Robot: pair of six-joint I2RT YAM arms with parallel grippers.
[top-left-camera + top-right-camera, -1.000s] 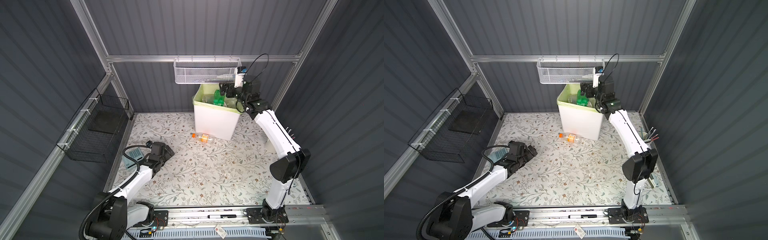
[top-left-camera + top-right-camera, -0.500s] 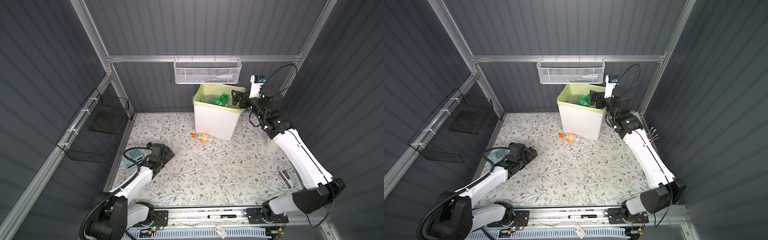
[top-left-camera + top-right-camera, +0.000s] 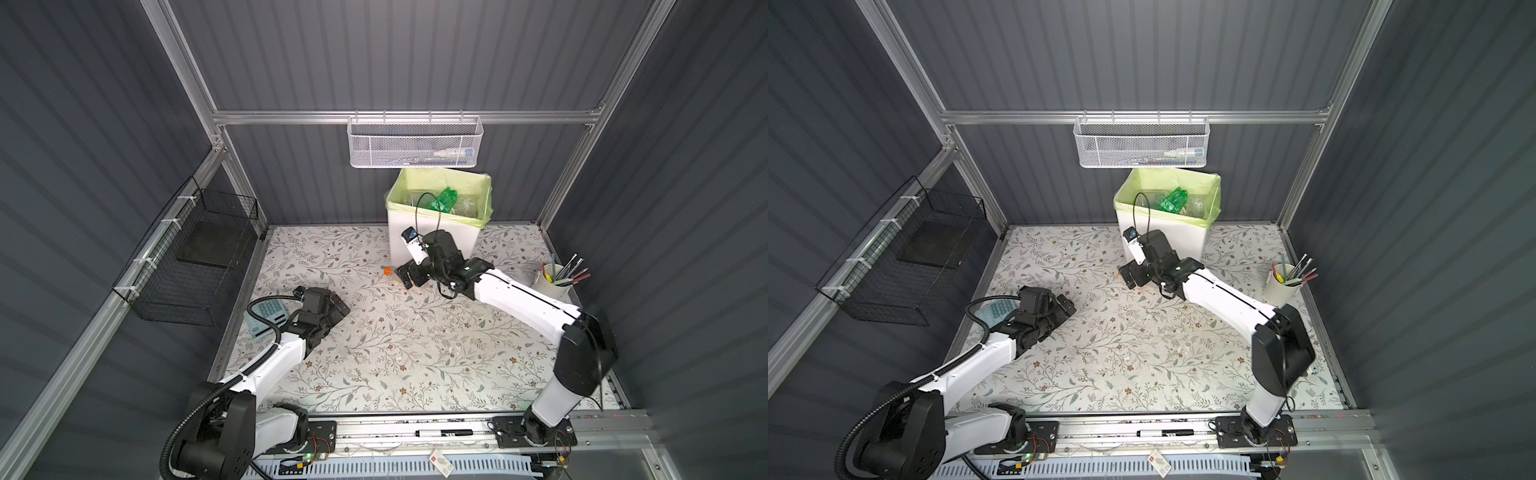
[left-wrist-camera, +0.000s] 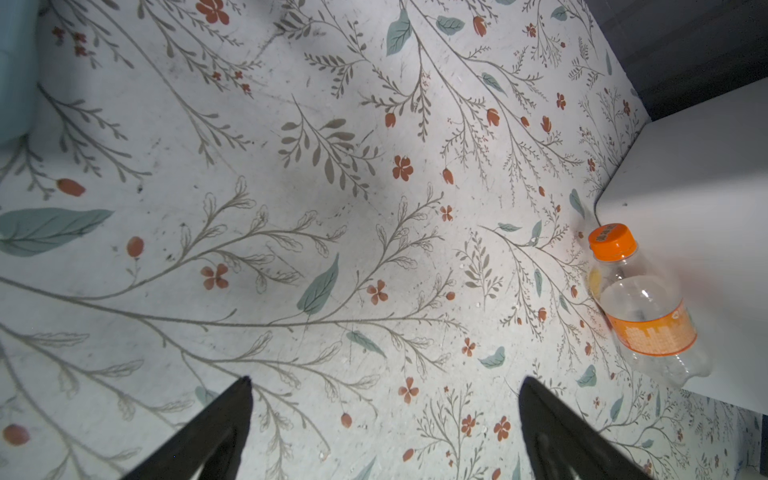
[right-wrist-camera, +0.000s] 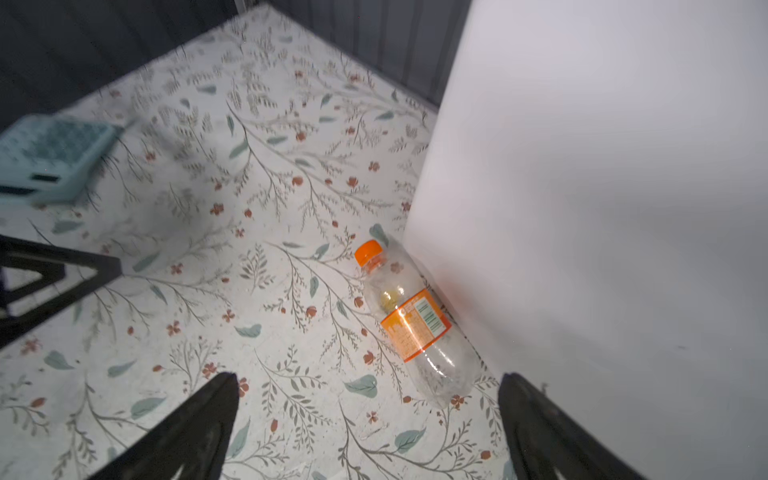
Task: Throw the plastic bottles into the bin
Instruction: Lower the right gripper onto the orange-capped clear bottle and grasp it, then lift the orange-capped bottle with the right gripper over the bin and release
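Right wrist, clear cylindrical bottle (image 5: 415, 328), smooth bin (image 5: 602, 187)

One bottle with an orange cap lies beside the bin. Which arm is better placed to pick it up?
Right. The right gripper hovers open close to the bottle by the bin; the left gripper, also open, sits much farther away.

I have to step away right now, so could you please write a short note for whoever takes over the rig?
Left gripper: open, empty, low over the mat, left side.
Right gripper: open, empty, low by the bin, facing the bottle.
Bottle: orange cap and label, on its side against the bin's front wall; the only one seen on the mat.
Done: bin holds several, green bottle on top.
Left: grasp the bottle, drop it in the bin.
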